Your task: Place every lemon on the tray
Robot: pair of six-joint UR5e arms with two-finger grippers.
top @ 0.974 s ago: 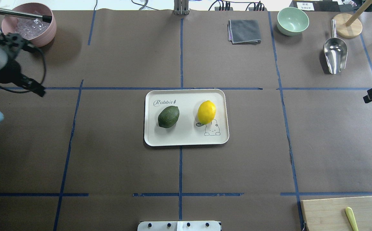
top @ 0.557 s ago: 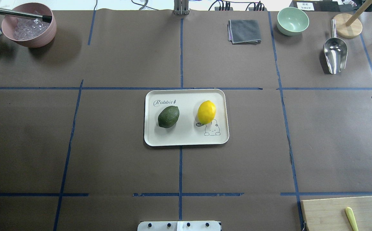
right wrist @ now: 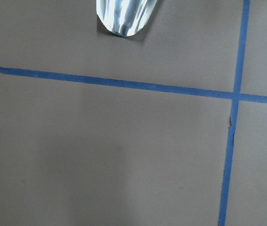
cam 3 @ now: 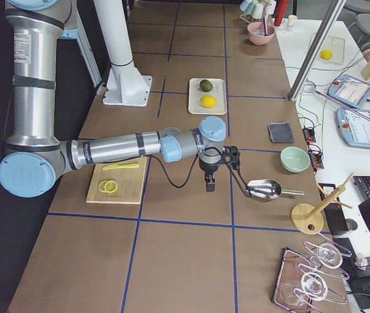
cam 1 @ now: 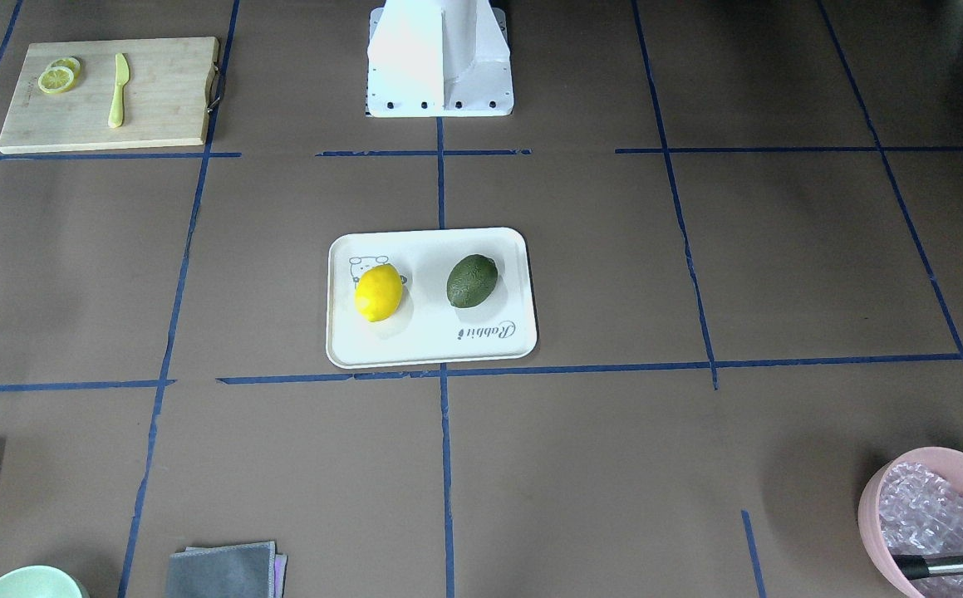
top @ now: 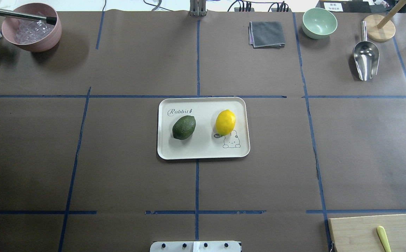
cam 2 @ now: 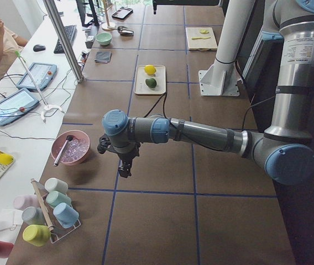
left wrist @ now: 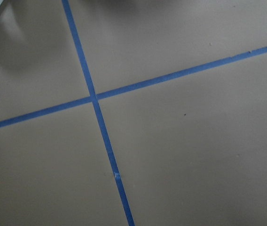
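The off-white tray point(top: 203, 151) lies at the table's middle, and it also shows in the front view point(cam 1: 431, 345). The bright yellow lemon point(top: 225, 122) and the dark green bumpy avocado point(top: 184, 127) both rest on it, apart from each other. My left gripper point(cam 2: 125, 167) hangs over bare table near the pink bowl, far from the tray; I cannot tell if it is open or shut. My right gripper point(cam 3: 210, 183) hangs over bare table next to the metal scoop. Only a dark sliver of it shows at the overhead view's right edge, so I cannot tell its state.
A pink bowl point(top: 31, 28) with a tool in it stands at the far left. A grey cloth point(top: 267, 34), a green bowl point(top: 319, 22) and a metal scoop point(top: 365, 57) lie at the far right. A bamboo cutting board point(cam 1: 157, 100) holds lemon slices point(cam 1: 57, 77) and a knife.
My left arm has drawn back out of the overhead view at its left edge. My right gripper has slid almost out at the right edge. The lemon, the avocado and the tray have not moved.
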